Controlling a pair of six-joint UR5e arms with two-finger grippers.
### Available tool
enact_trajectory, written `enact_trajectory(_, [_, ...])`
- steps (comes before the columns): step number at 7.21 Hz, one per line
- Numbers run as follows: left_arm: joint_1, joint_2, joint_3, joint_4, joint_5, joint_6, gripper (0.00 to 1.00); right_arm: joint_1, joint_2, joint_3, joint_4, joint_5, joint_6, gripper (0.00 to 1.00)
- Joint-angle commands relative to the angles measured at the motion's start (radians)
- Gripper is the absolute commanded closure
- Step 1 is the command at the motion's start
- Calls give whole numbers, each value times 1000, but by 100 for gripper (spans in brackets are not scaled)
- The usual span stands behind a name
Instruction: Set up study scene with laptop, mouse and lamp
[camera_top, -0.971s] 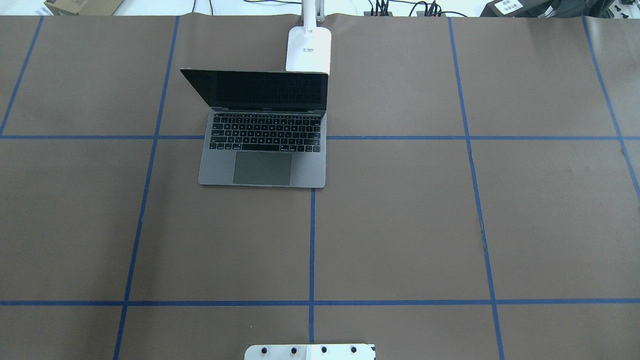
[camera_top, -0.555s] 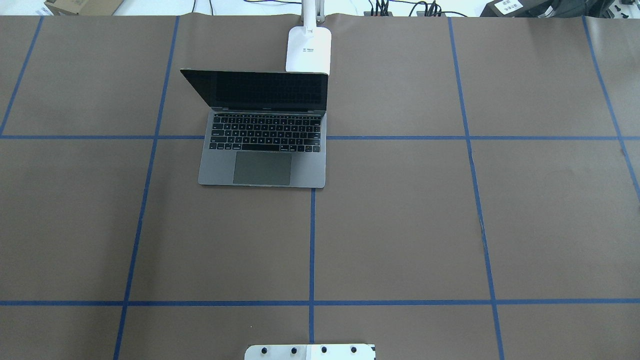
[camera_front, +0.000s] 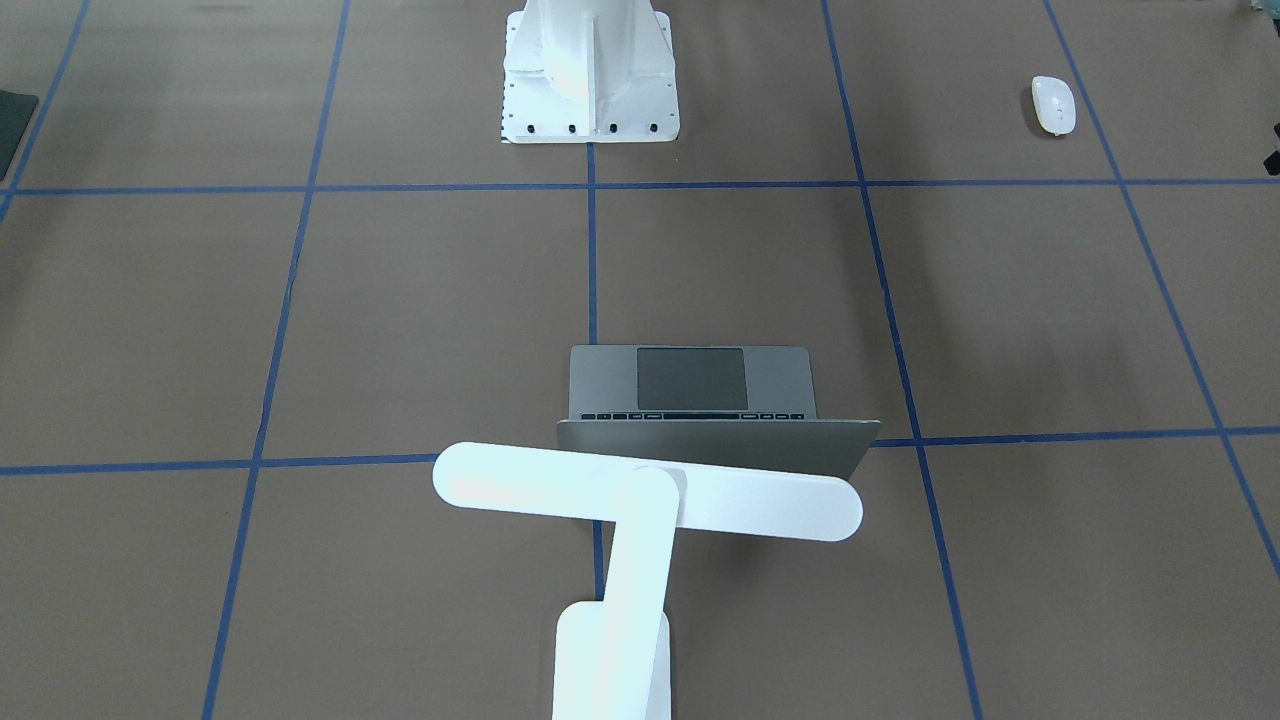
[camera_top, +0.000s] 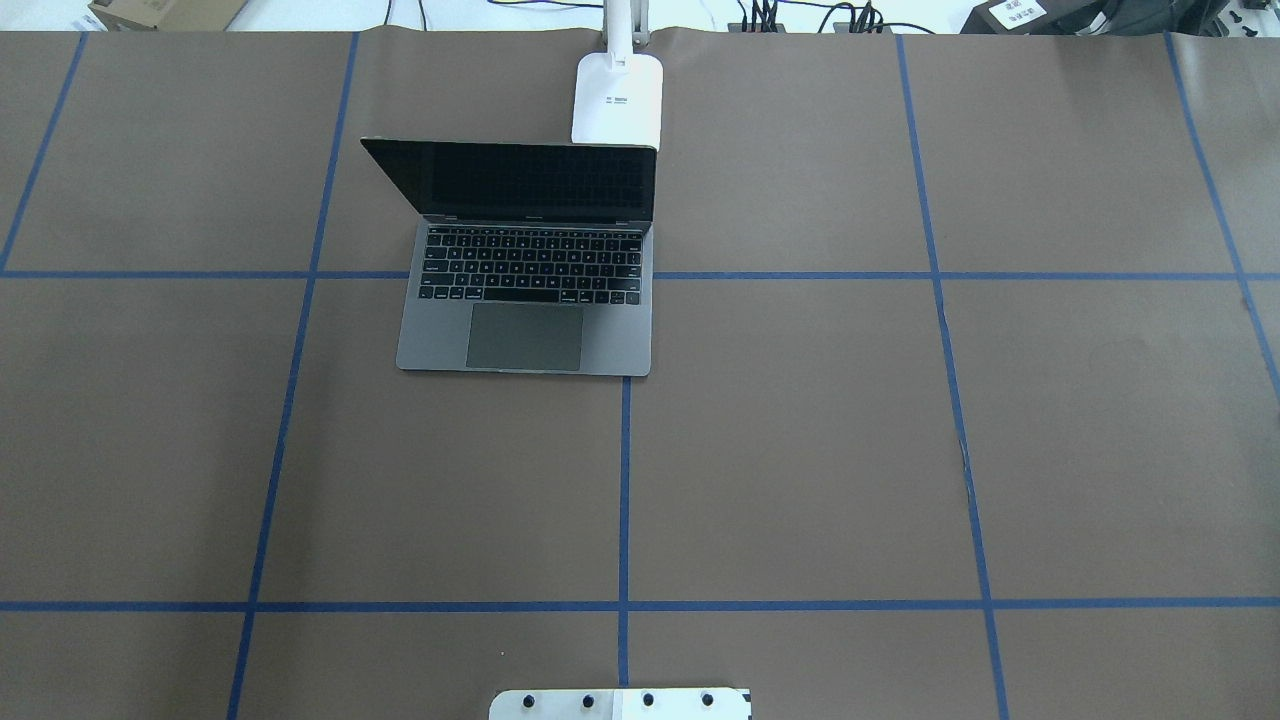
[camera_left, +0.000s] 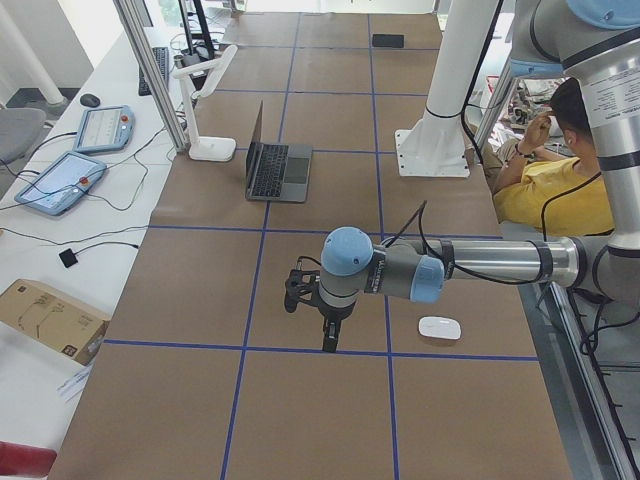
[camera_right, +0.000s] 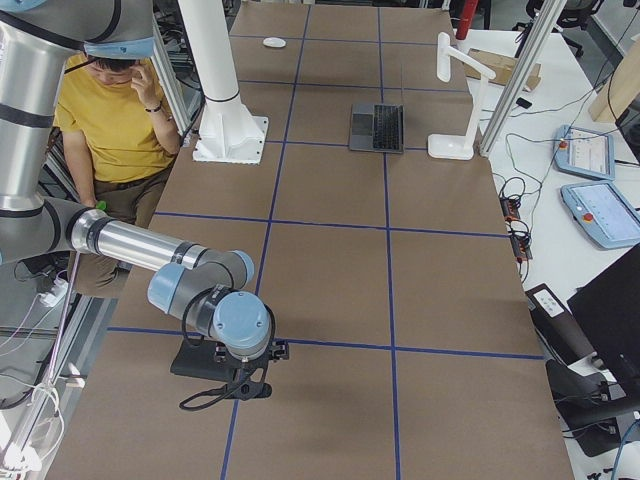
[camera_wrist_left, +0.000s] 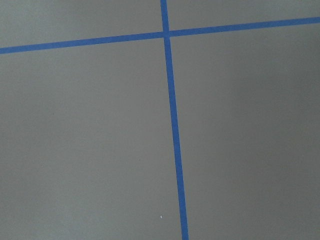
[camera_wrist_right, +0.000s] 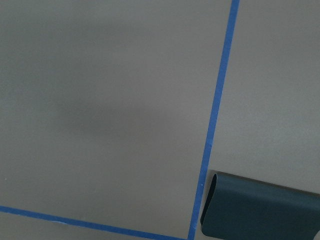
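Brown table (camera_top: 800, 450) — laptop (camera_top: 525, 300) near far edge (lamp (camera_top: 617, 100) just behind).

This is a robotics lab: a long table (camera_top: 800, 450) papered brown and gridded with blue tape (camera_top: 624, 480), a robot arm (camera_left: 480, 262) reaching over it, a bolted white pedestal (camera_front: 588, 70), control tablets (camera_left: 60, 182) and loose cables (camera_left: 95, 243) on a side bench (camera_left: 110, 215).

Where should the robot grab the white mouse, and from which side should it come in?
Grip the mouse across its narrow width, pinching its two long sides, and come straight down from above. It lies flat on the table as a low, smooth oval dome, so a sideways approach would likely find little to pinch.
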Motion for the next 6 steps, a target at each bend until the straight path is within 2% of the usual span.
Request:
enact_trajectory(1, [0,0,0,2,-2,0,0,-170,-15,-9,-6,2,132,2])
enact_trajectory(3, [0,6,0,0,-3,-2,0,-279,-29,-67,-5,7,156,4])
enact_trajectory(6, [0,6,-1,0,-3,-2,0,-320,-40,-95,-5,10,148,4])
